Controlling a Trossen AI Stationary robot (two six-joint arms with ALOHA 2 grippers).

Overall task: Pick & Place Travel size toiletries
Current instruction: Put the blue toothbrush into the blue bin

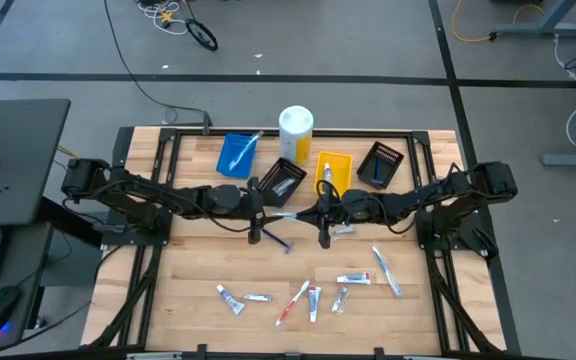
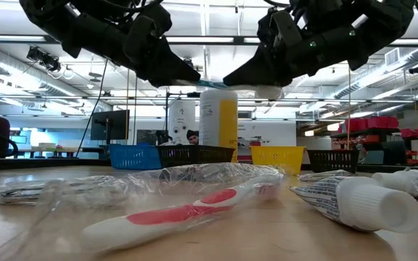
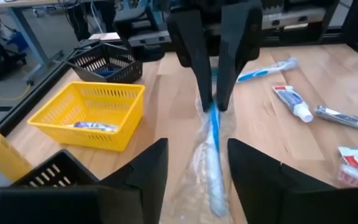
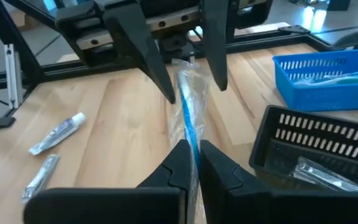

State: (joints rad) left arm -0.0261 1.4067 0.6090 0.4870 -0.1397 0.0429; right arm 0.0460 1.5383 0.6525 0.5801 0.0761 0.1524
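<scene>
Nearest the low camera lies a red toothbrush (image 2: 173, 214) in crinkled clear wrap, with a soft white tube (image 2: 361, 203) at its 3 o'clock. At table centre your left gripper (image 3: 194, 168) has its jaws wide, straddling one end of a wrapped blue toothbrush (image 3: 214, 134) without gripping it. Your right gripper (image 4: 191, 158) is pinched tight on the other end, so the brush hangs between the two arms above the wood. It looks like a handover or a regrip. You are, I judge, less than halfway. Along 12 o'clock, the blue mesh bin (image 1: 236, 153) holds a pale brush, the black bin (image 1: 282, 180) holds something in wrap, and the yellow bin (image 1: 334, 170) holds one tube. The far black bin (image 1: 381, 163) holds something blue. Around 6 o'clock about eight slim items remain loose: crimped tubes (image 1: 230, 298), a thin pale toothbrush (image 1: 385, 270), and a dark razor (image 1: 278, 240) nearer the centre. The slick film may slip.
</scene>
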